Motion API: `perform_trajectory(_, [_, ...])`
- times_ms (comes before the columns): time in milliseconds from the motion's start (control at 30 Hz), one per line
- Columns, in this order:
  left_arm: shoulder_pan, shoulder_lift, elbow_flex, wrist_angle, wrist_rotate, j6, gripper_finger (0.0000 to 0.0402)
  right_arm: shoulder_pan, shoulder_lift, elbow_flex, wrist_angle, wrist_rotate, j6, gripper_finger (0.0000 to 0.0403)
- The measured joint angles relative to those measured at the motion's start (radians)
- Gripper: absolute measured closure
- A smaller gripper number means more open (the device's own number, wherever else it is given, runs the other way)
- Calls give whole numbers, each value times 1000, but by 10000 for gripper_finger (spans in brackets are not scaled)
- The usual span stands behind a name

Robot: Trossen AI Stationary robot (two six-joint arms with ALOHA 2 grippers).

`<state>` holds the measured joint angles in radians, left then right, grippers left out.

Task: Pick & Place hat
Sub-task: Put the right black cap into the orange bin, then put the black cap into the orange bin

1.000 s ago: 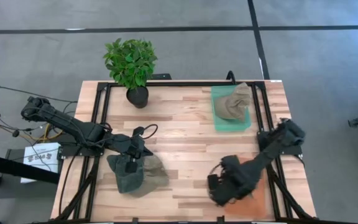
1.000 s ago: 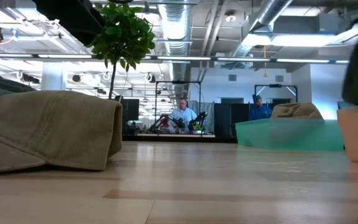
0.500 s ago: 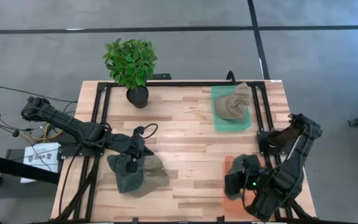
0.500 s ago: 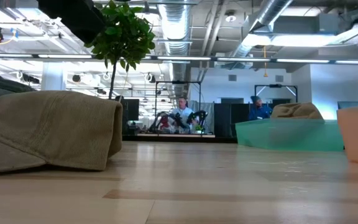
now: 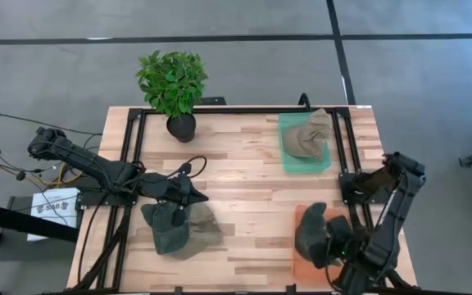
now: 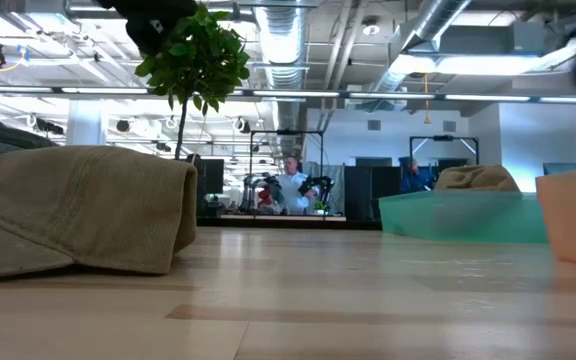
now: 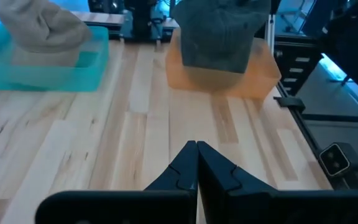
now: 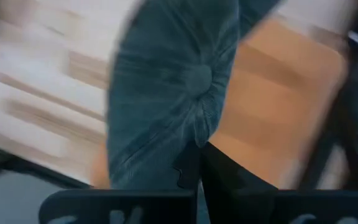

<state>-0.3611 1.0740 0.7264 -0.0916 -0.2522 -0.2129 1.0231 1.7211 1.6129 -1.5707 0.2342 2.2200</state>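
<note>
A dark grey cap (image 5: 311, 233) hangs in my right gripper (image 8: 197, 169) over the orange tray (image 5: 328, 260) near the table's right near corner; that gripper is shut on it. In the left wrist view the grey cap (image 7: 219, 31) reaches down between the orange tray's walls (image 7: 260, 71). My left gripper (image 5: 193, 197) is shut, touches nothing, and hovers just beyond the far right side of two more caps lying flat on the table, a dark one (image 5: 166, 229) and an olive one (image 5: 203, 229). A tan cap (image 5: 308, 135) lies in the teal tray (image 5: 289, 160). My right gripper pinches the grey cap's cloth between its two fingers at the crown's side (image 8: 188, 140), below the top button (image 8: 197, 78). The cap hangs from the fingers over the orange tray. Whether its lower part rests on the tray's floor, I cannot tell.
A potted plant (image 5: 173, 86) stands at the table's far left. Black frame rails (image 5: 133, 147) run along the table's sides. Bare wood (image 5: 244, 188) lies between the caps and the trays. In the low view people sit in the room behind the olive cap (image 6: 78, 210).
My right gripper has carried the grey cap a little way toward the right edge, and the cap now hangs over the orange tray. My left gripper has drawn off the cap pile, moving up and toward the table's far right.
</note>
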Motion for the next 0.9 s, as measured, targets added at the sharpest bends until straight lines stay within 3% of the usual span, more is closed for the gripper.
perform_trajectory(167, [0, 0, 0, 4, -25, -3, 401, 53, 0, -73, 3, -102, 9, 401])
perform_trajectory(367, [1, 0, 0, 37, -40, -11, 402, 89, 1, -106, 0, -109, 0, 373])
perform_trajectory(633, [1, 0, 0, 43, -113, -14, 401, 132, -7, -106, 0, -127, -52, 286])
perform_trajectory(900, [1, 0, 0, 41, -150, -41, 401, 184, -113, -106, 0, -121, -41, 191])
